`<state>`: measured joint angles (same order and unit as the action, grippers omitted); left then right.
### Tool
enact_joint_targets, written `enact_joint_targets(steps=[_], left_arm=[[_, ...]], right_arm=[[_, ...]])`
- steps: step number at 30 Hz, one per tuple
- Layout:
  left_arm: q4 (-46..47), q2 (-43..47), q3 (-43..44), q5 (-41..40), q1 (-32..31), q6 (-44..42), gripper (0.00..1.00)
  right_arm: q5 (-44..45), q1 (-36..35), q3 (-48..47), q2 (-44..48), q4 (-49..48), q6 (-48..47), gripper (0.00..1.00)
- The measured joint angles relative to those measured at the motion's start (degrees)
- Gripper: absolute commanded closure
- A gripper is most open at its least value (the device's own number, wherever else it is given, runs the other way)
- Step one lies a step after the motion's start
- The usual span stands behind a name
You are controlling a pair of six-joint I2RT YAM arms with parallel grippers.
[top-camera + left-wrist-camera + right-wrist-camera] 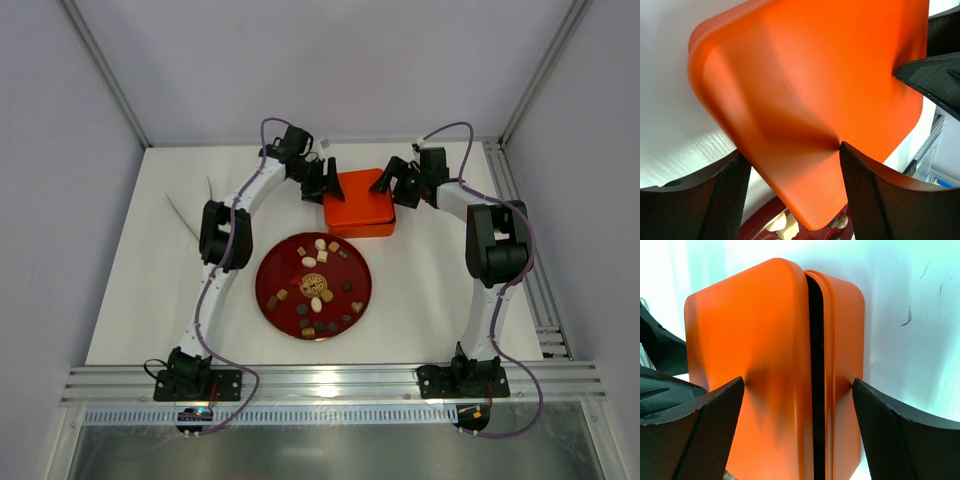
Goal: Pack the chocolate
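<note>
On my top feed the chocolate (318, 285) lies scattered across the dark-red plate (275, 262) on the tabletop (140, 300), brown, tan and cream pieces all on it. Just beyond the plate sits the orange box (360, 208), with both arms reaching in from either side. My left gripper (792, 150) pinches a corner of the lid (805, 85), one finger pressed on its top face and the other tucked behind its edge. My right gripper (797, 382) is clamped across the box, one fingertip on the lid face and one on the base, with a dark slit showing between the two halves.
</note>
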<state>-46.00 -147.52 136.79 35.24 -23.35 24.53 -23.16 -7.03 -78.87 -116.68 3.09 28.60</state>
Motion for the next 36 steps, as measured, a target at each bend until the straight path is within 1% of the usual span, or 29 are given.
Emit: enact_joint_targets(steps=[2,4,14,17,25,36], left_arm=[[0.5,0.3,-0.6,-0.1,0.0,0.2,0.27],[1.2,0.8,-1.4,-0.3,0.0,0.4,0.25],[2.8,3.0,-4.7,-2.8,-0.1,0.4,0.25],[3.4,3.8,-5.9,-3.4,-0.1,0.4,0.25],[6.3,6.6,-9.6,-3.8,0.2,0.8,0.24],[8.9,7.9,-10.2,-3.7,1.1,2.2,0.23]], right_arm=[[0.0,0.0,0.0,0.0,0.0,0.0,0.12],[-0.2,-0.1,0.0,0.0,0.0,0.0,0.12],[-1.0,-0.6,0.0,0.0,-0.1,0.2,0.11],[-2.0,-0.6,0.3,0.0,-1.4,0.9,0.09],[-3.8,-0.2,1.2,0.0,-4.1,1.9,0.08],[-5.1,-0.1,1.7,0.0,-5.1,2.3,0.07]])
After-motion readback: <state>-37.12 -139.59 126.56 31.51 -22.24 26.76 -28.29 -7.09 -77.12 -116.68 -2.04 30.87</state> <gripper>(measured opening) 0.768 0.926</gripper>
